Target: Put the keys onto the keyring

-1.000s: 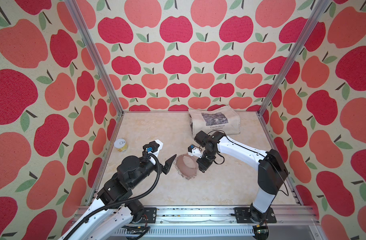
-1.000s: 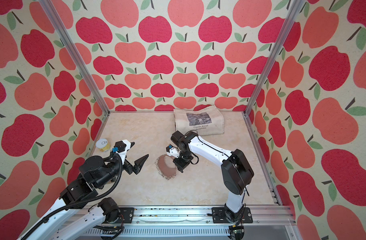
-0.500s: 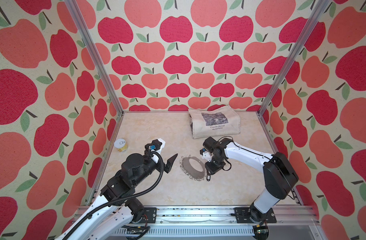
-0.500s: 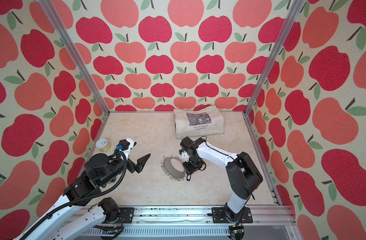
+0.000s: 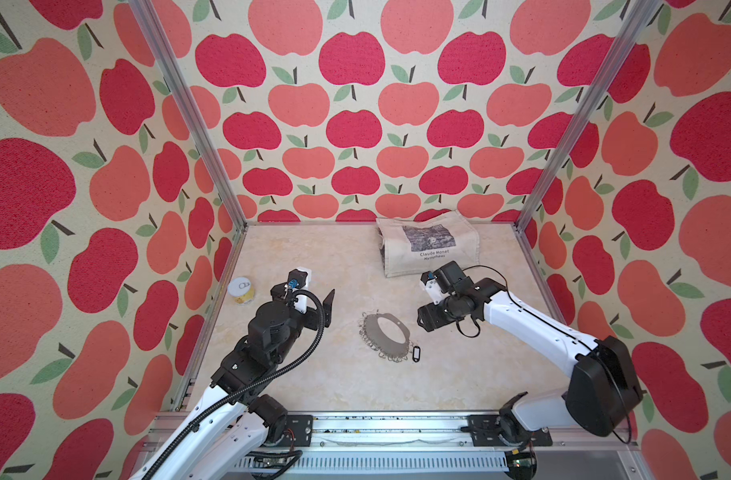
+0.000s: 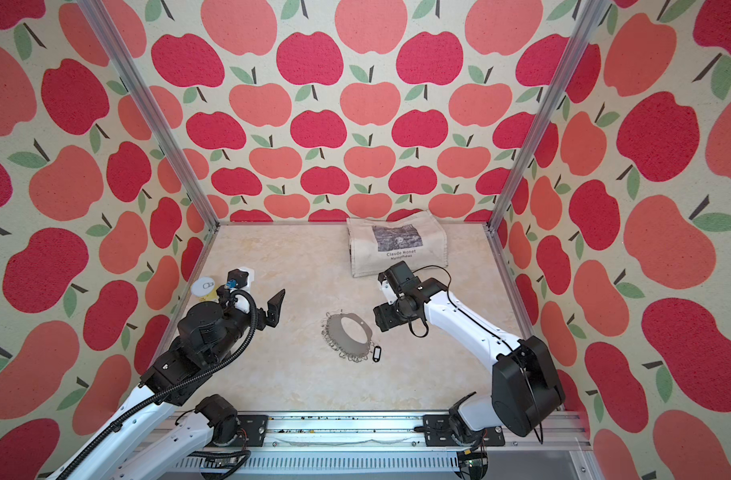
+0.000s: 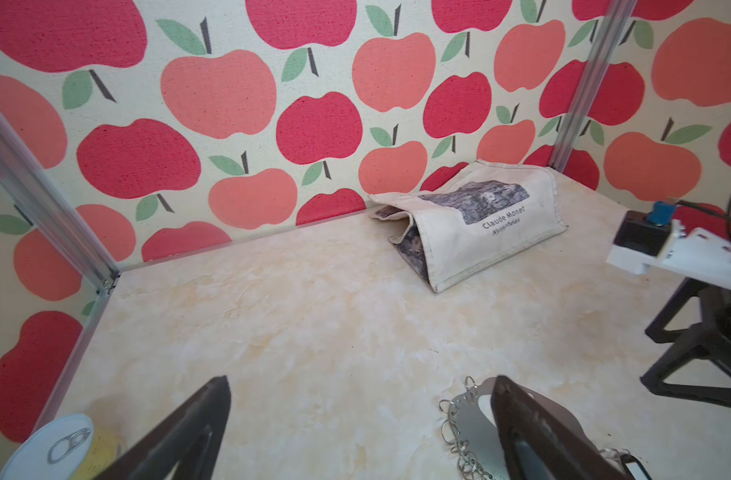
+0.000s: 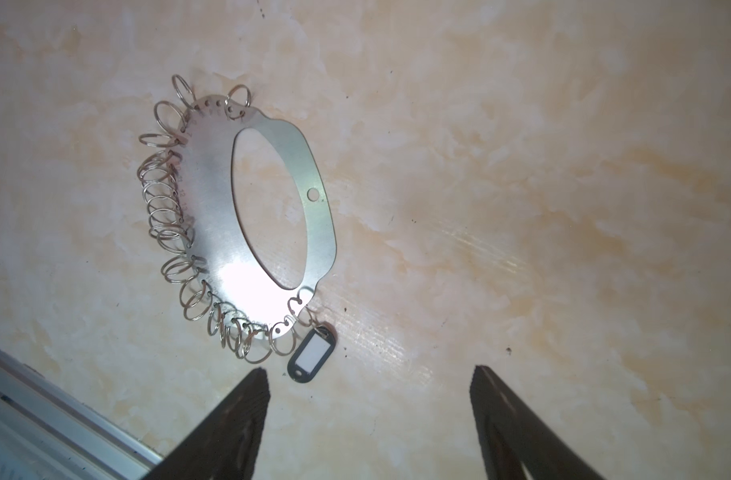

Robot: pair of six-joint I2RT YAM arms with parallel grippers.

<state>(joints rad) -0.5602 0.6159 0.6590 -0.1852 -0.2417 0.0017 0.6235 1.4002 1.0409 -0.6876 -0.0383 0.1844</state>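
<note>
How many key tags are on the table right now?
1. The black-framed key tag lies on the table, touching the end ring of the keyring plate. The folded tote bag could hide others.

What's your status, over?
Left claw open, empty. Right claw open, empty. Keyring flat on table, keys at its end ring. Can, bag well aside.

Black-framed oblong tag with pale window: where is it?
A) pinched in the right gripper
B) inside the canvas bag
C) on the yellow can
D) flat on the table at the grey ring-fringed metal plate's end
D: the black-framed tag lies on the table beside the grey plate, clear of the open right gripper.
</note>
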